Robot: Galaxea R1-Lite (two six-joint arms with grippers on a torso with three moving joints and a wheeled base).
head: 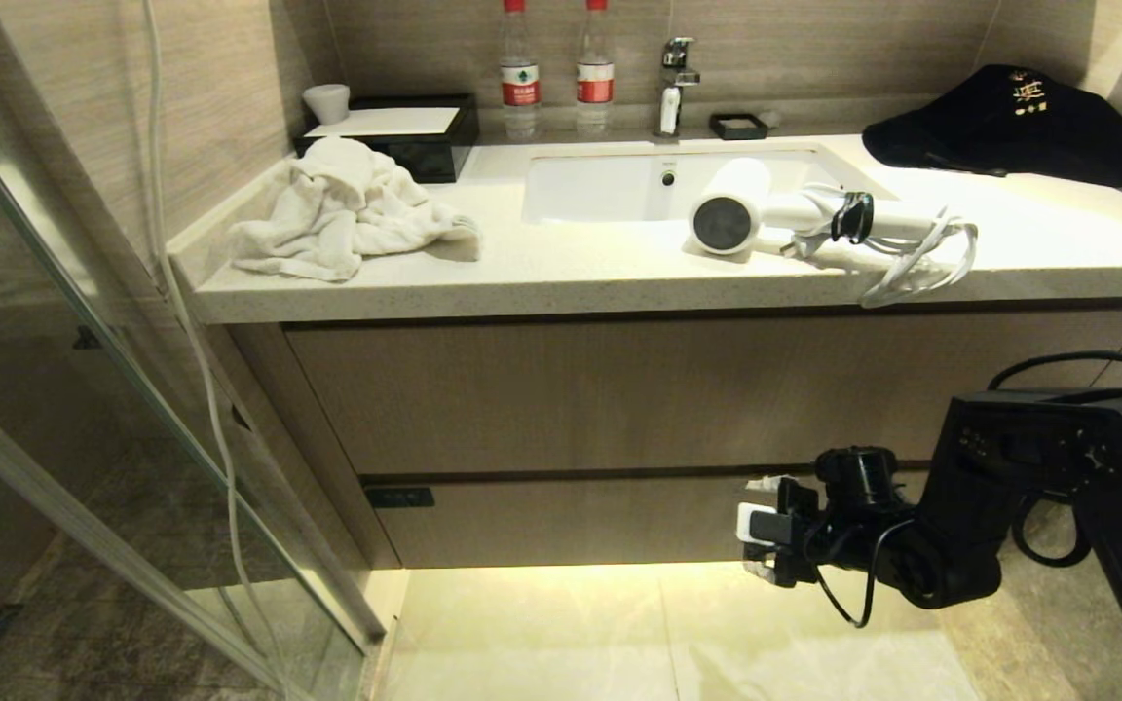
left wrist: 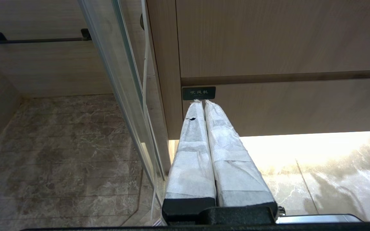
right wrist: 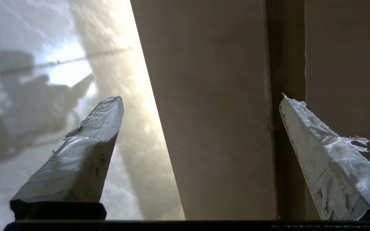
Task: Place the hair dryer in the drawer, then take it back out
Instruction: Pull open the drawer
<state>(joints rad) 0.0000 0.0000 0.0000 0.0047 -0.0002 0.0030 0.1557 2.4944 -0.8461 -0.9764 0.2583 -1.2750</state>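
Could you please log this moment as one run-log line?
right gripper: open, at closed drawer front | left gripper: shut, parked | hair dryer: on counter

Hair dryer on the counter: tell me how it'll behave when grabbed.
The hair dryer has a fat round barrel lying on its side, so it may roll if nudged. Its hard, smooth shell likely stays rigid but slippery. The cord loops over the counter edge, so it may dangle and snag.

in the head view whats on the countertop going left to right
white towel → black tray → two water bottles → faucet → hair dryer → black cloth
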